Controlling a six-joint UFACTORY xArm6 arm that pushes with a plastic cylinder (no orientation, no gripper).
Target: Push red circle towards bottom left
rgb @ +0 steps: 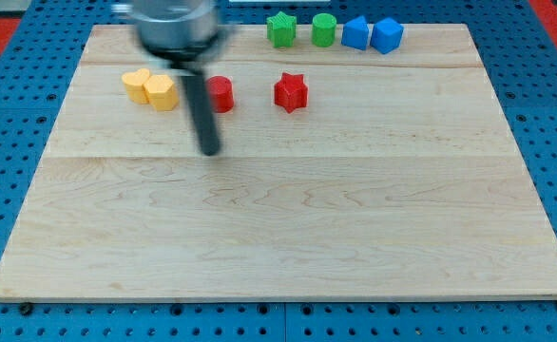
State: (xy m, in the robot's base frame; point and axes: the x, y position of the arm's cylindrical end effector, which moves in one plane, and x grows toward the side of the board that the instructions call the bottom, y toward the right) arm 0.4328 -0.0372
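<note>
The red circle (pixel 220 94) sits on the wooden board (pixel 278 228) in its upper left part, partly hidden on its left side by my rod. My tip (pixel 209 150) rests on the board just below and slightly left of the red circle, apart from it. A red star (pixel 291 92) lies to the right of the circle.
A yellow heart (pixel 136 85) and a yellow hexagon-like block (pixel 161 93) sit left of the rod. Along the board's top edge stand a green star (pixel 281 29), a green cylinder (pixel 323 29) and two blue blocks (pixel 355 32) (pixel 387 36). Blue pegboard surrounds the board.
</note>
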